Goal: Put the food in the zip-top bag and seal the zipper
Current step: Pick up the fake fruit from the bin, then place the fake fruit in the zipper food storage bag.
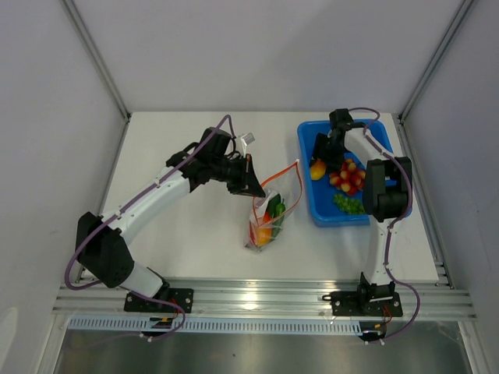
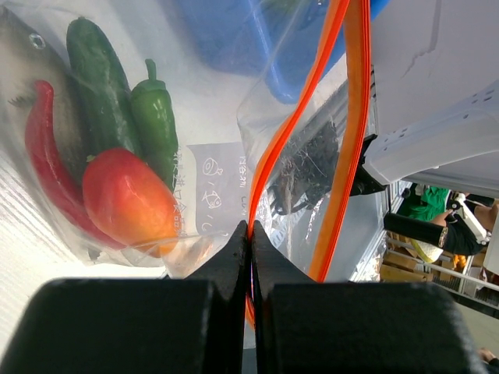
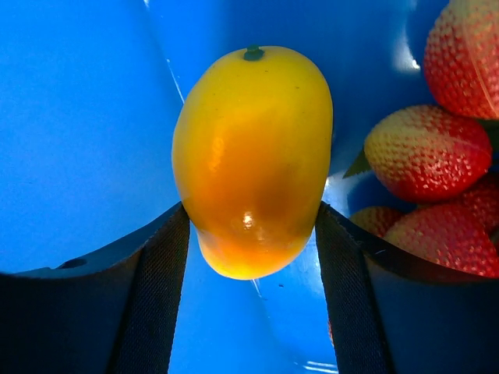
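Note:
The clear zip-top bag (image 1: pixel 269 212) lies on the table's middle, its mouth lifted toward the left arm. My left gripper (image 1: pixel 251 183) (image 2: pixel 250 234) is shut on the orange-red zipper (image 2: pixel 351 117) at the mouth edge. Inside the bag are a cucumber (image 2: pixel 97 74), a green chilli (image 2: pixel 156 117), a red pepper (image 2: pixel 43 156), an orange-red fruit (image 2: pixel 129 199) and part of a grey fish (image 2: pixel 15 62). In the blue tub, my right gripper (image 1: pixel 323 156) (image 3: pixel 251 234) has both pads against a yellow-orange mango (image 3: pixel 253 156) (image 1: pixel 316 169).
The blue tub (image 1: pixel 308 187) stands at the right, holding red-yellow strawberries (image 1: pixel 348 178) (image 3: pixel 425 152) and green grapes (image 1: pixel 348 204). White walls and metal rails bound the table on three sides.

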